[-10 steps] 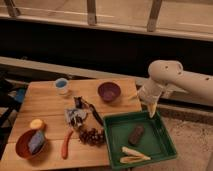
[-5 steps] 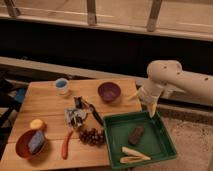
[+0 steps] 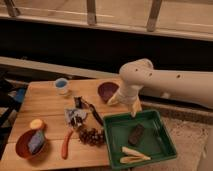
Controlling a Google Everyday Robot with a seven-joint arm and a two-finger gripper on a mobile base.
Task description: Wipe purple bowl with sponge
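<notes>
My gripper point(image 3: 123, 104) hangs over the far right part of the table point(image 3: 47, 102), just beside the purple bowl point(image 3: 106, 91) & above the far rim of the green tray point(image 3: 116, 135). Jaws are spread wide, nothing btw them.

The sponge point(image 3: 36, 142) is a blue-grey block lying inside the orange bowl point(image 3: 22, 146) at the table's near left corner, well apart from me. The dark brown block point(image 3: 135, 134) in the tray is not it.

Handling, as I judge it:
- **Sponge:** prob. soft, light & squashy, so no hard squeeze is needed. I'd come straight down & pinch across its narrow sides, mid-length, so it doesn't flop. The orange bowl's wall crowds it, so one fingertip may hit the rim. That bowl looks light enough to slide or tip if I nudge it.
- **Purple bowl:** stiff w/ a glossy inside, so likely slippery. It sits near the table's far edge, right of centre, w/ nothing bracing it. Sideways rubbing could skate it toward the edge or the tray. Better to press the sponge down into the middle & wipe gently.
</notes>
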